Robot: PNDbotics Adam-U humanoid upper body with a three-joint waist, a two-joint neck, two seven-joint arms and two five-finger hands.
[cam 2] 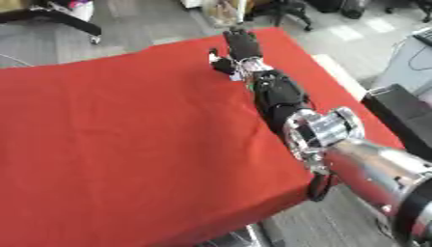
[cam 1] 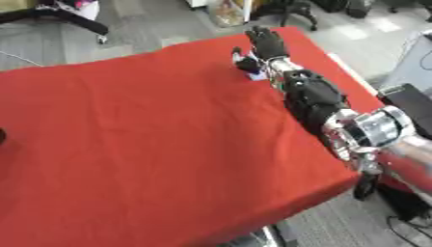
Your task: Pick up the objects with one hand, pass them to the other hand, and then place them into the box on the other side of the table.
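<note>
The right hand (cam 1: 266, 42) is stretched out far across the table (cam 1: 152, 144), close to the far right corner of the red cloth (cam 2: 127, 125). Its fingers (cam 1: 263, 34) point away from the robot, straight and held close together, and the thumb (cam 1: 239, 52) sticks out to the left. The hand lies low over the cloth, palm down; whether it touches the cloth cannot be told.

Just beside the hand, under the thumb and at the heel of the palm, lies a small pale object (cam 1: 256, 75) with a bluish-white colour. Most of it is hidden by the hand and wrist, so its shape cannot be made out. The fingers are not curled round it; whether the thumb touches it cannot be told.

Behind the hand, the black forearm (cam 1: 314, 99) runs back toward the near right edge of the table, ending in a silver joint (cam 1: 378, 126) that hangs beyond the cloth's edge.

Only a dark tip of the left hand shows, at the left edge of the left eye's view; no box shows in either view.
</note>
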